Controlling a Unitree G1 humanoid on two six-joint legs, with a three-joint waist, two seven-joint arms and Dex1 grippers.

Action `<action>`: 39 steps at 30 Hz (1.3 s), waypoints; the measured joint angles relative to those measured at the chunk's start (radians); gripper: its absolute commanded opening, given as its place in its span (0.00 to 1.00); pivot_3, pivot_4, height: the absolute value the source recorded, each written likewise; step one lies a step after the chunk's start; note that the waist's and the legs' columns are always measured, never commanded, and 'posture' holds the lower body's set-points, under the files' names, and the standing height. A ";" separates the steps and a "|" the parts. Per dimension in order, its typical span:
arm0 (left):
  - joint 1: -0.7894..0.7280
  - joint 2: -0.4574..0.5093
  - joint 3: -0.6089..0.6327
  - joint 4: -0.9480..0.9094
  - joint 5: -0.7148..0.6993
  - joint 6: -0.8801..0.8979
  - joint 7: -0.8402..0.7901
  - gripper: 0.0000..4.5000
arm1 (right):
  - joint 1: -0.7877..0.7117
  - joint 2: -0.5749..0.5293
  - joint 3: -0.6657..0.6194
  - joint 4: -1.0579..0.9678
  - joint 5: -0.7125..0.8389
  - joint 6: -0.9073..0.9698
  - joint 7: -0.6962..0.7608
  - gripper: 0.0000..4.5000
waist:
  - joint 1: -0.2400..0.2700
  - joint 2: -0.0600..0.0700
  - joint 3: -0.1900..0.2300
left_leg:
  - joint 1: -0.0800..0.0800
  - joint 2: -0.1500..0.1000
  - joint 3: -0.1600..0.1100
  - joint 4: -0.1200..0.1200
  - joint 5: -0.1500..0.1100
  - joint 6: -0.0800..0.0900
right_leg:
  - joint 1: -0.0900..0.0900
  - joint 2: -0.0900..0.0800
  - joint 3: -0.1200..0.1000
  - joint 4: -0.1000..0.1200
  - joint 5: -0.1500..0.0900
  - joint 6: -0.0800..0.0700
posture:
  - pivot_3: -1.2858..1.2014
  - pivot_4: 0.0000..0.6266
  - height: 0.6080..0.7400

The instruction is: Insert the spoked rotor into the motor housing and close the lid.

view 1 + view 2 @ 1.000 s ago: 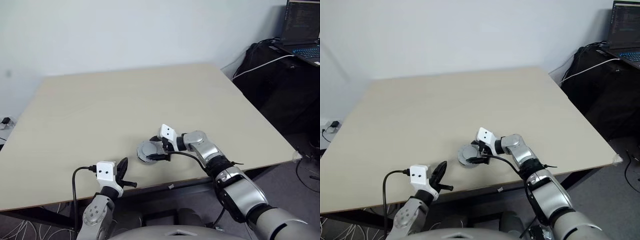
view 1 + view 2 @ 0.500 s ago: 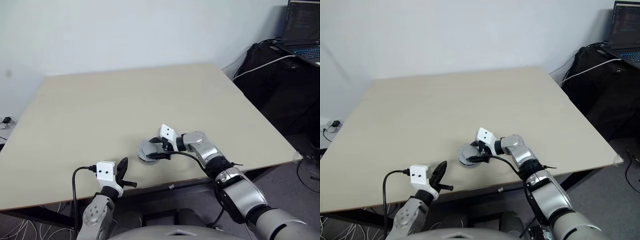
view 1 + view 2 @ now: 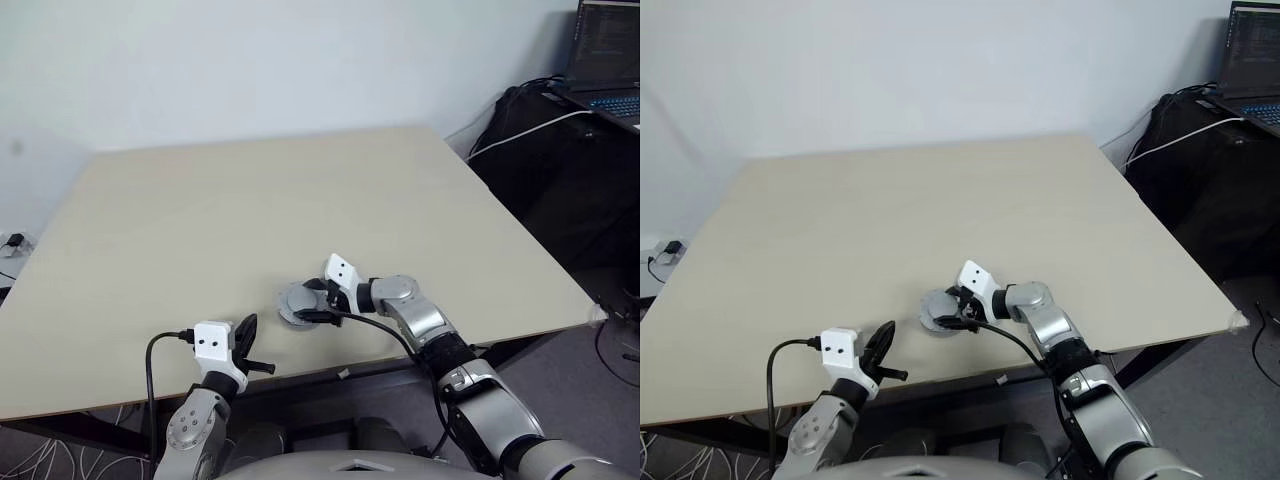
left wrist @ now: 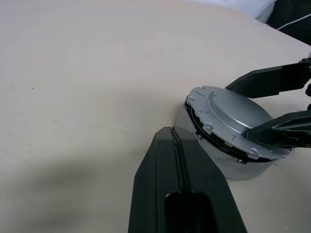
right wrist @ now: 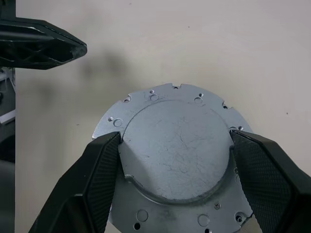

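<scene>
- Right now the motor housing [image 3: 297, 303] is sitting on the table [image 3: 250, 200], near the front edge, a bit right of centre.
- The lid [image 5: 175, 150] is lying down over the housing; in the left wrist view its grey disc [image 4: 231, 119] is sitting slightly tilted, with a dark gap showing under its near rim.
- The right gripper [image 5: 175, 143] is reaching in from the housing's 3 o'clock side in the head views, pointing toward the robot's left.
- Its two black fingers [image 5: 104, 160] are spread wide and straddling the raised centre of the lid, one at each side, touching or just beside that raised part; cannot tell if they are pressing.
- The left gripper [image 3: 243, 345] is hovering at the table's front edge, at about 7 o'clock from the housing and apart from it.
- Its fingers [image 4: 172, 160] are pressed together, holding nothing, tip pointing toward the housing.
- A laptop [image 3: 605, 60] is sitting at 2 o'clock, off the table.
</scene>
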State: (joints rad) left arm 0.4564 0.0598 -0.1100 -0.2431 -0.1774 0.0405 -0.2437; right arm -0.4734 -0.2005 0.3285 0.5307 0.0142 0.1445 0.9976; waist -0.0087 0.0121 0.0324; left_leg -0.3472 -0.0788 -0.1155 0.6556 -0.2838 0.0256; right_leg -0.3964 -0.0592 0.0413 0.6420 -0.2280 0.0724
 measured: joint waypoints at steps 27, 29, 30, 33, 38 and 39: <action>-0.001 -0.010 0.001 0.000 0.000 0.000 0.003 0.00 | -0.023 -0.001 0.057 0.003 -0.057 0.002 -0.068 0.73 | -0.002 0.000 0.000 | 0.004 0.000 0.000 0.001 0.000 -0.001 | 0.004 0.000 0.000 0.001 -0.003 -0.002 | 0.52 0.00 1.00; -0.002 -0.010 0.001 0.000 0.000 0.000 0.003 0.00 | -0.027 -0.001 0.059 0.002 -0.063 0.011 -0.068 0.73 | -0.001 0.000 -0.001 | 0.005 0.000 0.000 0.001 0.000 -0.001 | 0.005 0.000 0.000 0.001 -0.003 -0.002 | 0.52 0.00 1.00; -0.002 -0.010 0.001 0.000 0.000 0.000 0.003 0.00 | -0.028 -0.001 0.060 0.002 -0.063 0.015 -0.068 0.73 | -0.001 0.001 -0.001 | 0.005 0.000 0.000 0.001 0.000 -0.001 | 0.005 0.000 0.000 0.001 -0.003 -0.002 | 0.52 0.00 1.00; -0.001 -0.010 0.001 0.000 0.000 0.000 0.003 0.00 | -0.028 0.000 0.063 0.000 -0.065 0.022 -0.075 0.73 | -0.001 0.001 -0.001 | 0.005 0.000 0.000 0.001 0.000 -0.002 | 0.005 0.000 0.000 0.001 -0.003 -0.002 | 0.52 0.00 1.00; -0.001 -0.010 0.001 0.000 0.000 0.000 0.003 0.00 | -0.032 0.000 0.069 -0.005 -0.068 0.036 -0.080 0.73 | -0.002 0.001 -0.001 | 0.005 0.000 0.000 0.001 0.000 -0.002 | 0.005 0.000 0.000 0.001 -0.003 -0.002 | 0.52 0.00 1.00; -0.001 -0.010 0.001 0.000 0.000 0.000 0.003 0.00 | -0.034 0.000 0.072 -0.006 -0.069 0.037 -0.080 0.73 | -0.002 0.001 -0.001 | 0.005 0.000 0.000 0.001 0.000 -0.002 | 0.005 0.000 0.000 0.001 -0.003 -0.002 | 0.52 0.00 1.00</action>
State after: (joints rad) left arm 0.4557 0.0493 -0.1092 -0.2431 -0.1772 0.0405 -0.2404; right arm -0.5071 -0.2006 0.4001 0.5251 -0.0546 0.1819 0.9178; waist -0.0106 0.0130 0.0309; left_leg -0.3419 -0.0784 -0.1152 0.6567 -0.2835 0.0235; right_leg -0.3910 -0.0593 0.0413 0.6427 -0.2308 0.0703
